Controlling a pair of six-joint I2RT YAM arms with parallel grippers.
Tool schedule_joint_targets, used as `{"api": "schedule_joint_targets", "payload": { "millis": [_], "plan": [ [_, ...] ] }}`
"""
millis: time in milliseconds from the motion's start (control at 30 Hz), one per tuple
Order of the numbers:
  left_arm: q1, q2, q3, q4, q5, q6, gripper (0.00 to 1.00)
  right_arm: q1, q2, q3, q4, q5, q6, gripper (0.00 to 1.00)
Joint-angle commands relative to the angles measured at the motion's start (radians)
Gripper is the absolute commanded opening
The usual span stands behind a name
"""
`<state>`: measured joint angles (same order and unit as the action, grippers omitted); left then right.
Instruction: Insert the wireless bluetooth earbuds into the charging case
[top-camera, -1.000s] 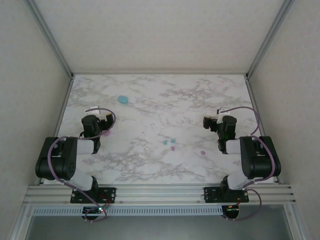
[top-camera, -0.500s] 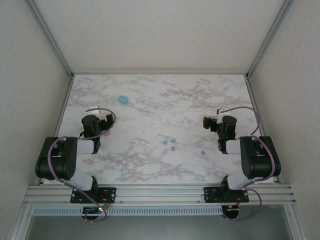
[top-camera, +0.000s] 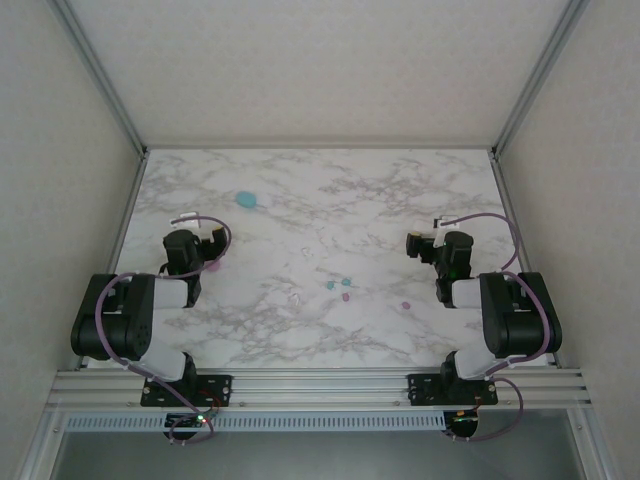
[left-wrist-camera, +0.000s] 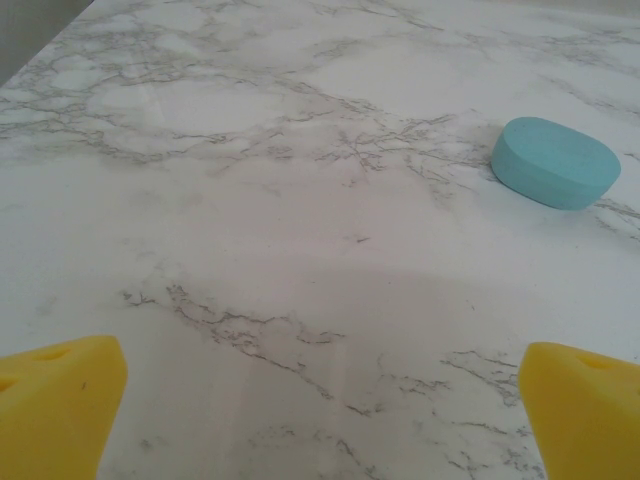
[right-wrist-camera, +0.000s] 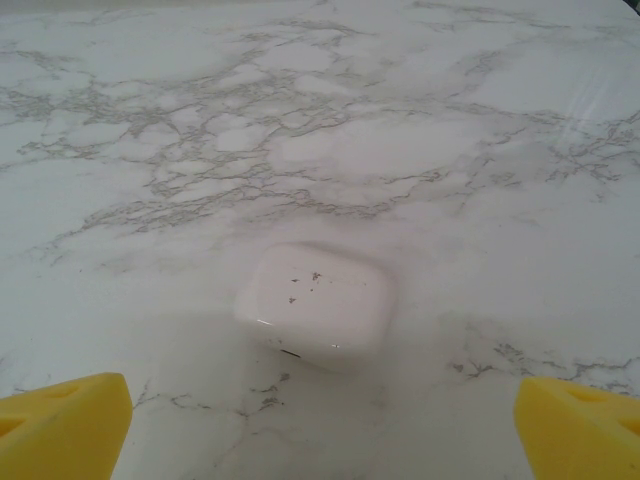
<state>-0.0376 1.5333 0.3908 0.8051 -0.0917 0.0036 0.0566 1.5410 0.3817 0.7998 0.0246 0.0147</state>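
Several tiny earbuds lie mid-table: two teal earbuds, a pink earbud beside them and another pink earbud further right. A faint whitish earbud lies to their left. A teal case lies shut at the far left, and the left wrist view has the teal case ahead to the right. A white case lies shut just ahead of my right gripper, which is open and empty. My left gripper is open over bare marble.
A pink object lies by the left gripper. The marble table is walled on three sides, with a metal rail at the near edge. The right gripper stands right of the earbuds.
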Motion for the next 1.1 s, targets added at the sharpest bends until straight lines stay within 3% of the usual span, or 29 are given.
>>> {"api": "schedule_joint_targets", "payload": {
  "millis": [0, 133, 233, 367, 500, 633, 733, 1000, 1067],
  "plan": [
    [-0.005, 0.004, 0.014, 0.028, -0.010, -0.008, 1.00, -0.006, -0.004, 0.022, 0.004, -0.005, 0.004, 0.99],
    [-0.005, -0.005, 0.019, 0.016, 0.005, -0.004, 1.00, -0.006, -0.005, 0.022, 0.006, -0.006, 0.004, 0.99],
    [-0.005, -0.050, 0.057, -0.082, -0.015, -0.012, 1.00, -0.006, -0.023, 0.043, -0.049, 0.007, 0.008, 0.99],
    [-0.004, -0.140, 0.106, -0.233, -0.035, -0.021, 1.00, -0.017, -0.091, 0.203, -0.376, 0.016, 0.045, 0.99],
    [-0.001, -0.242, 0.144, -0.356, -0.080, -0.072, 1.00, -0.021, -0.132, 0.289, -0.556, 0.039, 0.101, 0.99],
    [0.011, -0.295, 0.247, -0.550, -0.199, -0.236, 1.00, -0.040, -0.100, 0.454, -0.817, 0.077, 0.194, 0.99],
    [0.033, -0.307, 0.332, -0.671, -0.139, -0.310, 1.00, -0.052, -0.054, 0.540, -0.912, 0.013, 0.227, 0.99],
    [0.038, -0.240, 0.484, -0.753, 0.139, -0.435, 1.00, -0.123, 0.075, 0.735, -1.060, -0.248, 0.293, 0.98],
    [0.029, -0.219, 0.511, -0.757, 0.205, -0.451, 1.00, -0.132, 0.101, 0.767, -1.078, -0.260, 0.308, 0.96]
  ]
}}
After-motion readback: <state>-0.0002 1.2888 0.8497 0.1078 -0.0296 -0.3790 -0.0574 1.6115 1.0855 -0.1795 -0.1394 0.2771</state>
